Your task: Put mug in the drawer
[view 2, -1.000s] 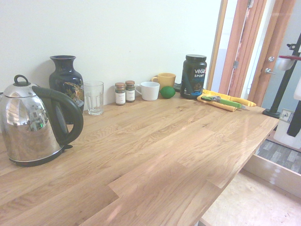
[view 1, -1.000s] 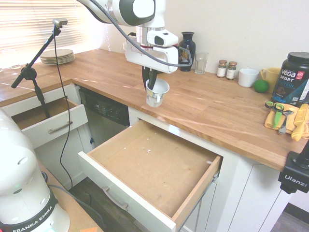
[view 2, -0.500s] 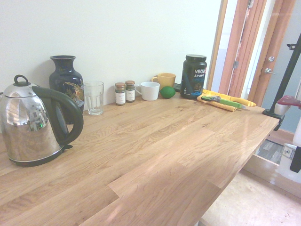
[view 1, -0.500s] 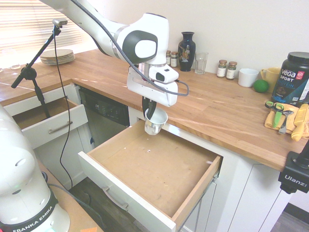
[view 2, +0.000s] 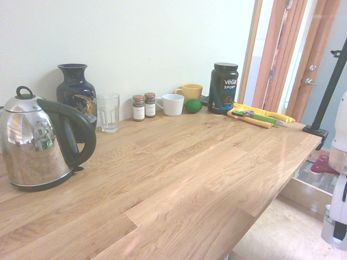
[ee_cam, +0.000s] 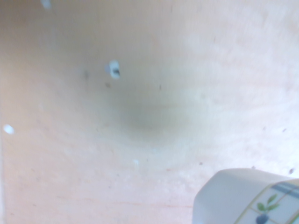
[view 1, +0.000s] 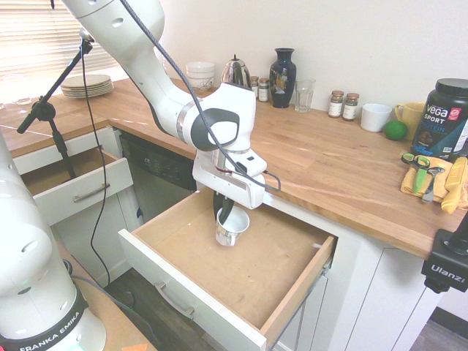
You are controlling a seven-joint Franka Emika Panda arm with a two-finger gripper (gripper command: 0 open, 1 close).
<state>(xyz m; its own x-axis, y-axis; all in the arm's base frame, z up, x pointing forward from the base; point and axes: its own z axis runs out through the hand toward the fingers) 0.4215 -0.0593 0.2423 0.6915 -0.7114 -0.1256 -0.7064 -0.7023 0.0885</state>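
- Mug [view 1: 232, 227]: rim pinched between the fingers of the gripper [view 1: 222, 217], printed wall visible in wrist view.
- Mug is held slightly tilted at the open drawer [view 1: 241, 256], toward its rear left corner in first exterior view; floor contact can't be told.
- Along the counter's [view 1: 329, 161] back edge, vase [view 1: 282, 78], glass tumbler [view 1: 304, 96], two jars [view 1: 343, 105], white mug [view 1: 375, 117] and green fruit [view 1: 395, 130] are lined up.
- Black tub [view 2: 223, 88] is placed beside yellow cloth [view 2: 249, 118], near the counter's far end in second exterior view.
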